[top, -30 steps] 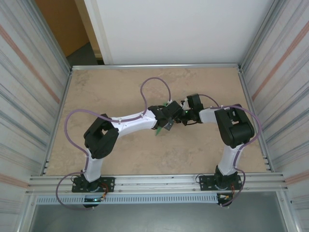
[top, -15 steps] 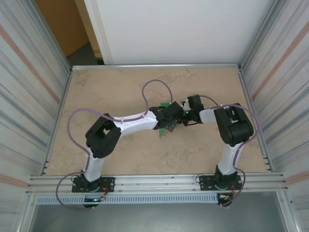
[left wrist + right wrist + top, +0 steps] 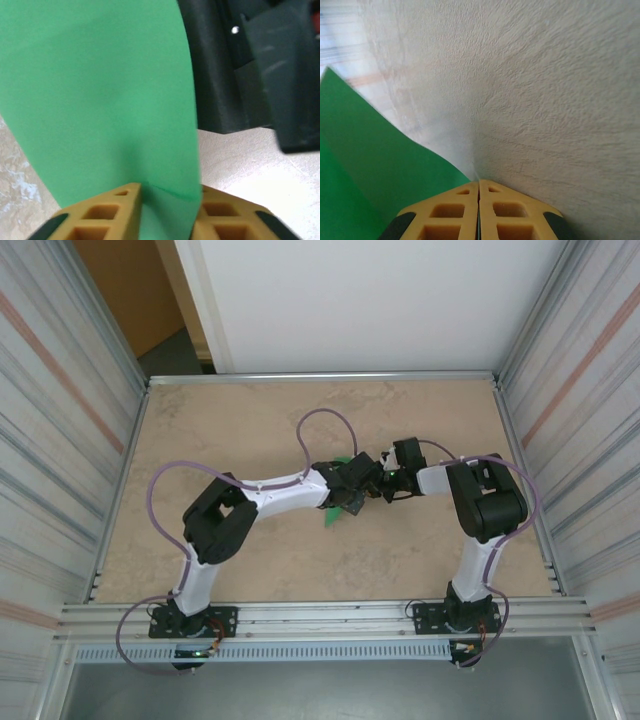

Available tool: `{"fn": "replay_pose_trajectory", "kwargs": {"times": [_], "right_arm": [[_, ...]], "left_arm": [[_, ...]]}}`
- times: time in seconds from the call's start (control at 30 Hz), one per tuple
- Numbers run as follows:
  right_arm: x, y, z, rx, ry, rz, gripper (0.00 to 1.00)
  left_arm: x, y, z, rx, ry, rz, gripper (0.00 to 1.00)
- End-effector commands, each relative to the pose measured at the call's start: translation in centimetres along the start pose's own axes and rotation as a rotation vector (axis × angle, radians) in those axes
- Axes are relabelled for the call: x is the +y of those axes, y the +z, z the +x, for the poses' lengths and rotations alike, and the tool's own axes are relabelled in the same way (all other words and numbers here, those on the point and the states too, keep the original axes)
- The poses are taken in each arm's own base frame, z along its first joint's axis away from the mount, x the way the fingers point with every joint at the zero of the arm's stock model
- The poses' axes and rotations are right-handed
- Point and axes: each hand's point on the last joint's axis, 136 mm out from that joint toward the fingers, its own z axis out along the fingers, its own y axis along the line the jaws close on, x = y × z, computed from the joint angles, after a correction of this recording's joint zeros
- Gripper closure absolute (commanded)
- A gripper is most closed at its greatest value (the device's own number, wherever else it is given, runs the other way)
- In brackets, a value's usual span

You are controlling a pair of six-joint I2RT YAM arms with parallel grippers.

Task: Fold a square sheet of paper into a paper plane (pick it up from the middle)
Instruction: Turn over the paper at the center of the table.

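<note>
The green paper (image 3: pixel 100 90) is held low at the table (image 3: pixel 230 420) near its middle, where the two grippers meet. The right gripper (image 3: pixel 479 182) is closed tight, and the paper's edge seems to be pinched in its seam. The left gripper (image 3: pixel 167 192) is parted, with the paper merely passing between its fingers. If that single pinch is shallow, the paper could be dropped or swung askew. If the left fingers are closed at a wrong spot, a crooked crease could be set.

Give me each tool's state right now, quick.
Left tool: open, with the green paper passing through the gap.
Right tool: closed, apparently pinching the green paper's edge.
</note>
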Motion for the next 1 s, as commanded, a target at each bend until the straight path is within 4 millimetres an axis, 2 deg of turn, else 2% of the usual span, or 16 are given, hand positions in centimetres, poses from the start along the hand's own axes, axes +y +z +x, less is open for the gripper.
{"fn": "replay_pose_trajectory", "kwargs": {"times": [0.0,0.1,0.23,0.37,0.5,0.63,0.77,0.97], "right_arm": [[-0.8,-1.1,0.2,-0.012,0.003,0.039,0.91],[-0.4,-1.6,0.2,-0.022,-0.010,0.044,0.90],[-0.2,-2.6,0.2,-0.045,-0.025,0.052,0.88],[-0.1,-4.4,0.1,-0.088,-0.054,0.073,0.83],[0.7,-6.4,0.0,-0.139,-0.112,0.111,0.71],[2.2,-7.8,1.4,-0.161,-0.212,0.183,0.56],[3.7,-8.0,3.4,-0.165,-0.310,0.261,0.46],[5.7,-5.7,5.9,-0.117,-0.393,0.321,0.39]], "left_arm": [[-0.4,-2.7,-1.6,-0.027,-0.058,0.095,0.61],[-0.3,-4.8,-2.2,-0.056,-0.115,0.179,0.50],[0.9,-6.8,-2.1,-0.093,-0.213,0.278,0.43],[3.4,-7.0,-1.0,-0.108,-0.359,0.337,0.40],[5.4,-6.4,0.6,-0.103,-0.490,0.383,0.39],[6.4,-7.5,0.9,-0.165,-0.535,0.429,0.31],[7.7,-9.2,1.0,-0.228,-0.554,0.402,0.22],[11.3,-8.0,4.0,-0.208,-0.721,0.338,0.15]]}}
